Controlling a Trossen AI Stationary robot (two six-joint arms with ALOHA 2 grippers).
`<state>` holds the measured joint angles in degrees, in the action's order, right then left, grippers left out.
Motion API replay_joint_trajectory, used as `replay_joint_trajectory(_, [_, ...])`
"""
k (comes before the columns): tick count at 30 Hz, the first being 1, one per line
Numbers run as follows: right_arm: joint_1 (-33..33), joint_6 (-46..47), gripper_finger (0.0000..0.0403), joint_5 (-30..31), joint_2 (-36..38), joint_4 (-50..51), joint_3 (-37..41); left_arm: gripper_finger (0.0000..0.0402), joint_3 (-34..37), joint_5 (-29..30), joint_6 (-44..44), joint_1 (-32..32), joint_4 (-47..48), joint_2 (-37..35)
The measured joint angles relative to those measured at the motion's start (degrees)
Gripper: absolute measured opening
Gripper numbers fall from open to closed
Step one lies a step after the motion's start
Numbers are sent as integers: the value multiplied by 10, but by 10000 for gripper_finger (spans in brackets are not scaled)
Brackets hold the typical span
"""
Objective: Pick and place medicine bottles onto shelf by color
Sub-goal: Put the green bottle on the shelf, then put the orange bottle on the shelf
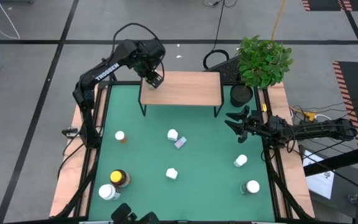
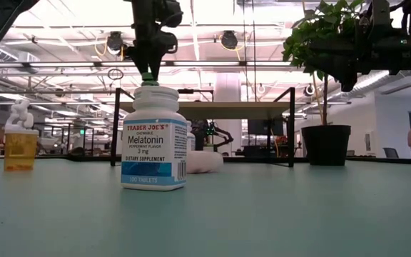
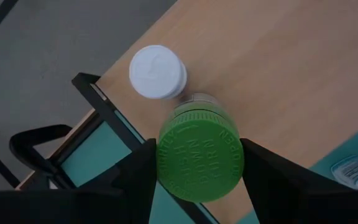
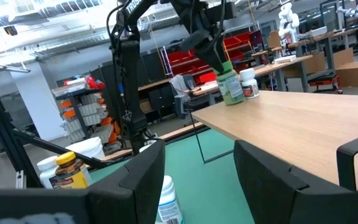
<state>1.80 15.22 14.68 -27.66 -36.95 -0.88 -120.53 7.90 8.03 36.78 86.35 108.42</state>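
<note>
My left gripper [image 1: 152, 78] hangs over the far left corner of the shelf [image 1: 185, 91], shut on a green medicine bottle [image 4: 230, 86]. A white-capped white bottle [image 3: 158, 71] stands on the shelf right beside it. Whether the green bottle's base touches the wooden top, I cannot tell. My right gripper [image 1: 232, 122] waits open at the mat's right edge with nothing between its fingers. On the green mat lie or stand an orange bottle [image 1: 120, 135], a lilac one [image 1: 180, 143], an amber one [image 1: 119, 178] and several white ones [image 1: 171, 173]. My left gripper pinches the green bottle's green cap [image 3: 165, 163] between its two fingers, one on each side of the cap. The fingers [image 4: 211, 55] come from above, slanting steeply down. The bottle hangs below them, slightly tilted, its body [image 3: 199, 99] over the shelf top.
A potted plant [image 1: 263, 61] in a black pot [image 1: 242, 94] stands just past the shelf's right end. A white Melatonin bottle [image 2: 154, 139] stands close before the low camera. Wooden side boards [image 1: 67, 180] flank the mat. Most of the shelf top to the right is bare.
</note>
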Motion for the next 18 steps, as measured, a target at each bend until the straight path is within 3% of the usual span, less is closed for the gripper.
replay_joint_trajectory(4, [0,0,188,0,0,1,0,217,0,0,0,1,-13,0])
replay_joint_trajectory(18, [0,6,188,0,0,3,0,321,0,-9,-7,-2,-12,-6])
